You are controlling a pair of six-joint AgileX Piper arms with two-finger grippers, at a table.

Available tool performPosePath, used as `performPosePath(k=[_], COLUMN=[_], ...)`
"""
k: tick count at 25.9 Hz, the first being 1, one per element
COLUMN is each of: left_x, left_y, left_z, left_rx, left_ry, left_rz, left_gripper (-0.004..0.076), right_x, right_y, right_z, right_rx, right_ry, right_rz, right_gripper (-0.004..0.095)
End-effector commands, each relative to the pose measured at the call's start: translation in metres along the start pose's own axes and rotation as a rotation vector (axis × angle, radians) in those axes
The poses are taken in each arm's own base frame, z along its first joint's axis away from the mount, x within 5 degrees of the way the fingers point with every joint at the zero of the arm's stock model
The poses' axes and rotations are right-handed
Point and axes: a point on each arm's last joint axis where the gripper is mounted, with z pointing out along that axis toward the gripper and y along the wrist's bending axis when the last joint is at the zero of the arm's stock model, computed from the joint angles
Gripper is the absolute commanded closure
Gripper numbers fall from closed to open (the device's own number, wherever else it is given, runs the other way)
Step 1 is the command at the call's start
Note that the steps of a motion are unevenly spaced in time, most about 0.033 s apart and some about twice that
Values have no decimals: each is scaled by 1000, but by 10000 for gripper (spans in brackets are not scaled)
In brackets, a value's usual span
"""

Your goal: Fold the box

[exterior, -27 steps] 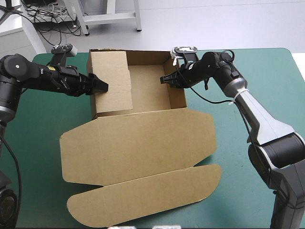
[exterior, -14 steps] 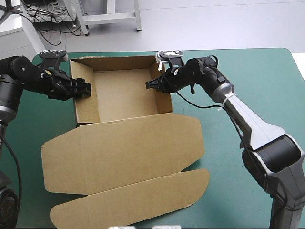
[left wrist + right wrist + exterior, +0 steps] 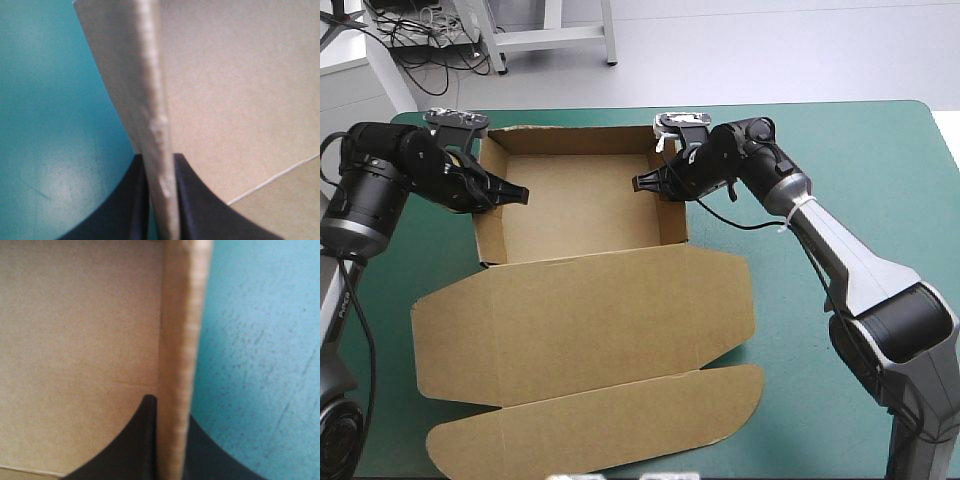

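the box (image 3: 585, 205) stands as an open tray on the far left-centre part of the tabletop (image 3: 850, 150), on the teal-green cover. walls are raised on the far side, the left wall (image 3: 486, 220) and the right wall (image 3: 672, 215). the lid (image 3: 590, 310) lies flat on the cover toward the near edge, and its rounded tuck flap (image 3: 600, 425) lies flat beyond it.

the left gripper (image 3: 517, 195) reaches over the left wall from outside. in the left wrist view its black fingers (image 3: 197, 210) are all but pressed together, pinching the wall's brown edge between them. the right gripper (image 3: 642, 183) does the same at the right wall; its fingers (image 3: 135, 440) pinch the board edge, one inside the tray and one outside.

judged status: wall raising appears done or nearly done. whether the side walls are fully tucked and hold without support cannot be told. outstanding: release of both walls, and any work on the lid and flap, which are untouched.
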Motion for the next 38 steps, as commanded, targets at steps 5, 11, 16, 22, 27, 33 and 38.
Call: performPosePath(k=[5,11,16,22,27,33,38], left_x=[3,2,-3,-12,-13,-8,-5], left_y=[-25,-29,-33,-57,-72,-79,-80], left_z=[-24,-19,12,61,106,142,151], left_rx=[-50,-54,-56,-29,29,67,69], left_ry=[-65,-58,30,70,140,233,267], left_rz=[38,7,-4,37,25,-7,-12], left_gripper=[734,734,734,734,734,734,726], right_x=[-8,-2,1,8,29,53,55], right_y=[10,8,-9,-32,-37,-56,-61], right_z=[-36,-37,-54,-82,-59,-31,-26], right_rx=[6,17,74,348,317,402,445], right_ry=[-77,-12,40,66,184,281,315], right_rz=[-57,-54,-60,-105,-86,-60,-88], right_gripper=[920,923,923,923,923,923,909])
